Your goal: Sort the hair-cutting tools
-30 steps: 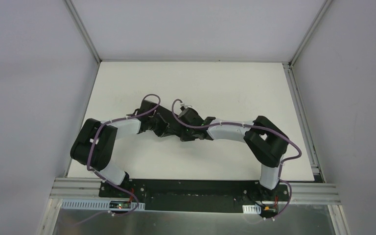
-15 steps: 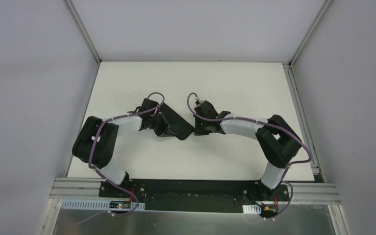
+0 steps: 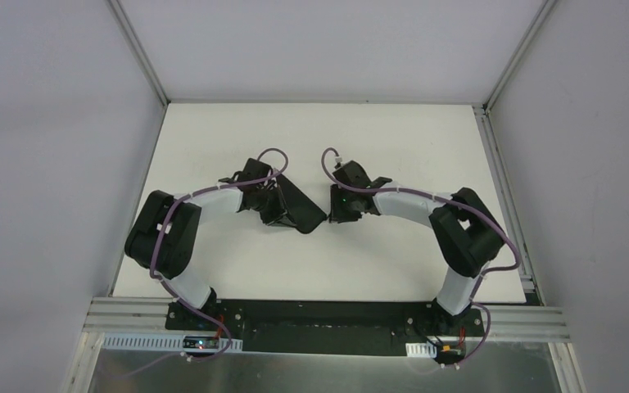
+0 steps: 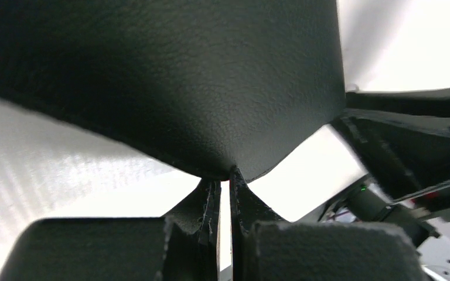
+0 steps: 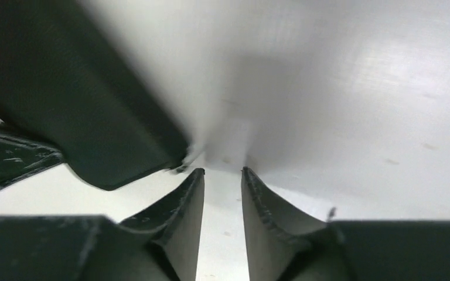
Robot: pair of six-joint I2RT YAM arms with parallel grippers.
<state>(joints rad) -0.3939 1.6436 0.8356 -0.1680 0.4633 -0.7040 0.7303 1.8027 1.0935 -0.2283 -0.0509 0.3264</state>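
1. In the top view, the black case (image 3: 301,211) is held by the left end effector (image 3: 278,206) near the middle of the white desk (image 3: 393,131). The right end effector (image 3: 336,214) is placed just beside the case's right corner; contact cannot be confirmed. No hair-cutting tools are seen on the desk. They are probably kept inside the case, but this cannot be checked.
2. In the left wrist view, the fingers (image 4: 210,205) are pressed together on a thin edge of the grained case, and the case is raised above the bright desk. It is probably held so to keep it steady for the other arm.
3. In the right wrist view, the fingers (image 5: 190,202) are slightly apart with only desk between them. The case's corner lies just to their left, and a grip there seems to have just been released.
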